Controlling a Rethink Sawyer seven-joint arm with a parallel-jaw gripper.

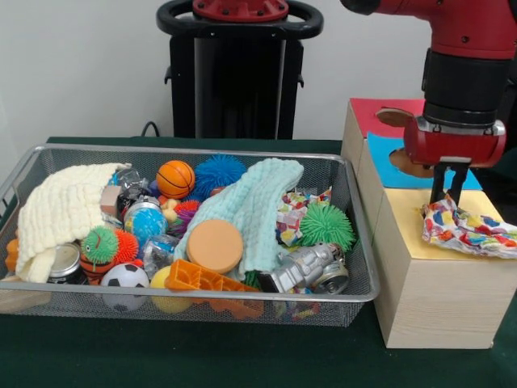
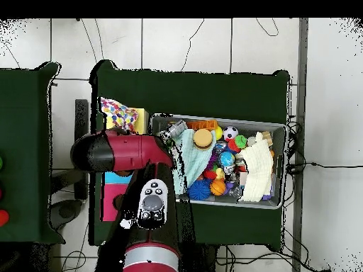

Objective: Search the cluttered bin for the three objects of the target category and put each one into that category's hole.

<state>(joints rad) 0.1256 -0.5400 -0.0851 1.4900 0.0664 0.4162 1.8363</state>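
Gripping the colourful patterned cloth (image 1: pixel 467 229), the hand (image 1: pixel 447 196) holds it bunched on the yellow section of the wooden box (image 1: pixel 428 291). Beside the box on the green desk (image 1: pixel 161 356), the wire bin (image 1: pixel 355 242) holds balls, 3 more cloths and other clutter.

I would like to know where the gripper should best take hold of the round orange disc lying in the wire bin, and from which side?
Probably from straight above, closing across the rim. The orange disc lies nearly flat on the light blue cloth, its top face bare. Its thick rounded edge gives the fingers two opposite sides; the orange grid toy crowds the front, so left and right look freer.
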